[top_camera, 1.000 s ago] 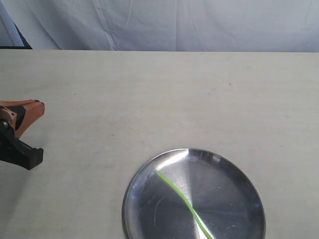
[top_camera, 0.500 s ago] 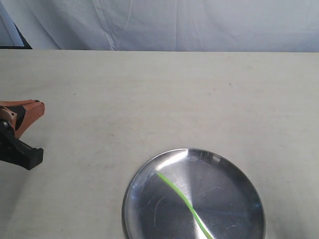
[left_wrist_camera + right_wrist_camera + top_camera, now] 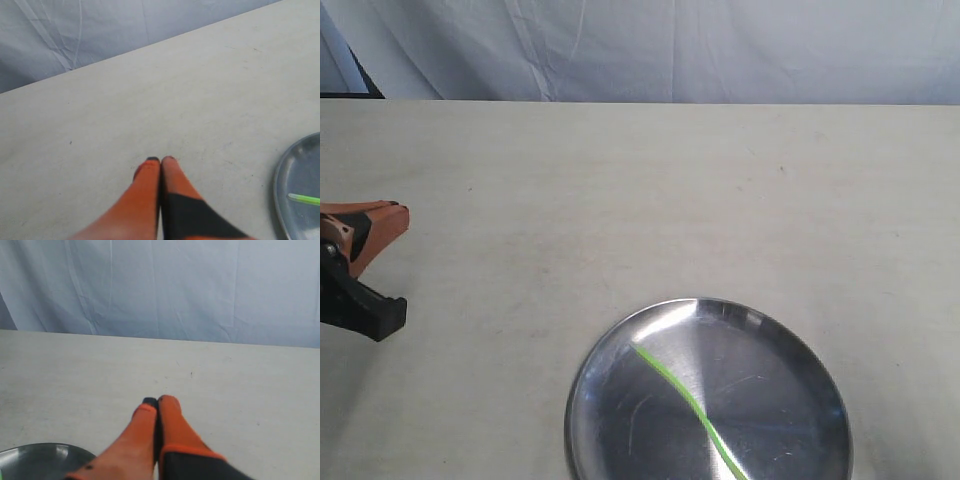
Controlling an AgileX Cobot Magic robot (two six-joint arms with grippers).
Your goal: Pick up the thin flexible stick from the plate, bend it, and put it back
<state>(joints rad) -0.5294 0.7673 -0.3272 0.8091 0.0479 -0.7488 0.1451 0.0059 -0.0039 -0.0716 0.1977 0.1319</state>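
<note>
Your left hand point(image 3: 160, 161) had its two orange fingers pressed together tip to tip with nothing between them. It was over bare desk point(image 3: 620, 200), at the far left edge of the exterior view and well apart from the plate point(image 3: 582, 390). Its tips were well above the surface. Your right hand point(image 3: 156, 401) was drawn together in the same way, fingers meeting and holding nothing. It pointed across the desk toward the pale cloth point(image 3: 200, 290) hanging behind, and only an edge of the plate showed in a corner of its wrist view. The round silver plate lay flat on the desk in the lower middle of the exterior view, and the frame edge cut off its near rim. The thin flexible stick point(image 3: 685, 400) rested inside the plate, lying on the shiny bottom. It was a neon-green line with a slight curve, running diagonally from the plate's upper-left part down toward the bottom edge of the frame. Neither hand touched it. The left wrist view caught just one end of the stick on the plate.
</note>
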